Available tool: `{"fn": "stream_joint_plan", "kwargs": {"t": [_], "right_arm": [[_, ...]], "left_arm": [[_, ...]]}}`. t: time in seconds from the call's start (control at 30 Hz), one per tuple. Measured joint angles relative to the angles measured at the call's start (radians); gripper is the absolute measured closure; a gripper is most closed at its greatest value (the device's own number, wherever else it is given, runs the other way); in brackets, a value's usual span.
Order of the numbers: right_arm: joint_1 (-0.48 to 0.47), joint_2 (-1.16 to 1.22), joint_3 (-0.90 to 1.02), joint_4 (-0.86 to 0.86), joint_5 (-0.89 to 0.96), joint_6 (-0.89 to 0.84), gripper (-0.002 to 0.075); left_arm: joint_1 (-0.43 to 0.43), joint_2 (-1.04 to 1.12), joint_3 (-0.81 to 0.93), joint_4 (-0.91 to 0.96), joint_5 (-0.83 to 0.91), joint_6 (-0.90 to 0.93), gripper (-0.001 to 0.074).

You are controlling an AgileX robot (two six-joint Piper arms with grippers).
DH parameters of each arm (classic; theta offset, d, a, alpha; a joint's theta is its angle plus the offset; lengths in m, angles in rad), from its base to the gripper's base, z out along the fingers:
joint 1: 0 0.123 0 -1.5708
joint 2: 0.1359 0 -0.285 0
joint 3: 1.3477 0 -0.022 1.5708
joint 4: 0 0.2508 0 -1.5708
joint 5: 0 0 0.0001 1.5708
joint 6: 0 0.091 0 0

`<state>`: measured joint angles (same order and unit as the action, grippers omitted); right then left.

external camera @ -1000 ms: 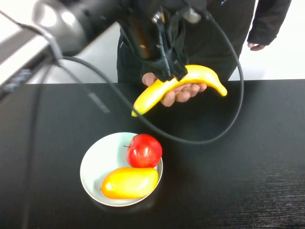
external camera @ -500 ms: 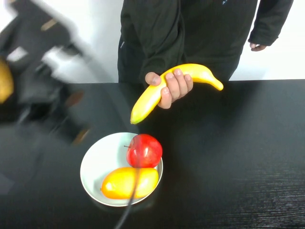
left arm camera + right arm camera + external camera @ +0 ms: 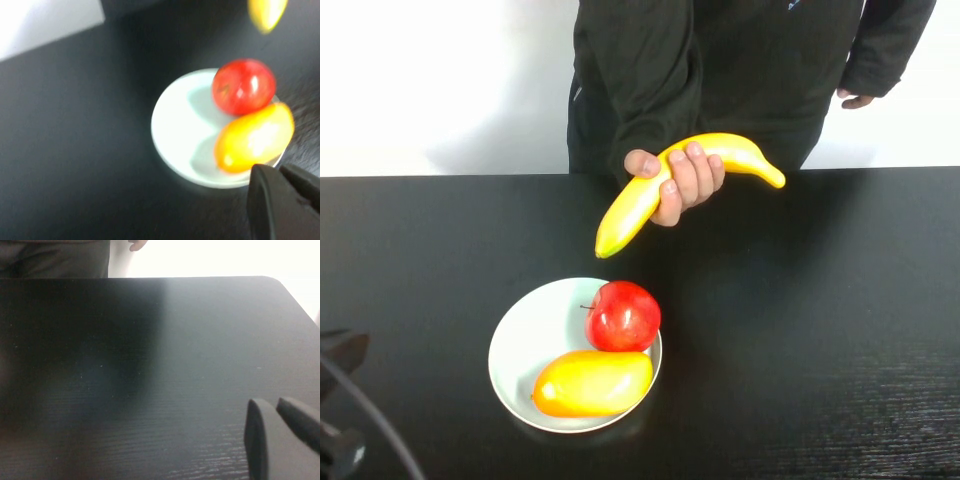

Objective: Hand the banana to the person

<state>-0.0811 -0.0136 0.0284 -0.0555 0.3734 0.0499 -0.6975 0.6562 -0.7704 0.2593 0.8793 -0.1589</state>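
The long curved glossy yellow banana sits in the fist of the person in the dark charcoal top at 12 o'clock of the black worktop. Judged complete: park both arms clear of the white plate. Left hand is empty over the worktop and right hand empty at 5 o'clock; both are closed.

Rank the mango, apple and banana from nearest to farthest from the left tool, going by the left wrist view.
1. mango: on the plate, right beside the left tool.
2. apple: on the plate, just beyond the mango.
3. banana: farthest, off the plate, only its tip in view.

The right tool hangs over bare table.
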Motion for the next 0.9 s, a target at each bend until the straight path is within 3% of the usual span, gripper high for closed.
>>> {"fn": "stream_joint_plan", "kwargs": {"t": [0.17, 0.3, 0.63, 0.73, 0.9], "right_arm": [[0.000, 0.000, 0.000, 0.000, 0.000, 0.000, 0.0733], [0.000, 0.000, 0.000, 0.000, 0.000, 0.000, 0.0733], [0.000, 0.000, 0.000, 0.000, 0.000, 0.000, 0.0733], [0.000, 0.000, 0.000, 0.000, 0.000, 0.000, 0.0733], [0.000, 0.000, 0.000, 0.000, 0.000, 0.000, 0.0734]], "left_arm": [[0.000, -0.006, 0.012, 0.017, 0.035, -0.018, 0.0736], [0.025, -0.045, 0.097, 0.046, -0.156, -0.024, 0.0736], [0.407, -0.417, 0.573, -0.100, -0.990, 0.095, 0.0736], [0.488, -0.520, 0.682, -0.139, -1.094, 0.117, 0.0736], [0.533, -0.638, 0.782, -0.177, -1.057, 0.135, 0.0737]]}}
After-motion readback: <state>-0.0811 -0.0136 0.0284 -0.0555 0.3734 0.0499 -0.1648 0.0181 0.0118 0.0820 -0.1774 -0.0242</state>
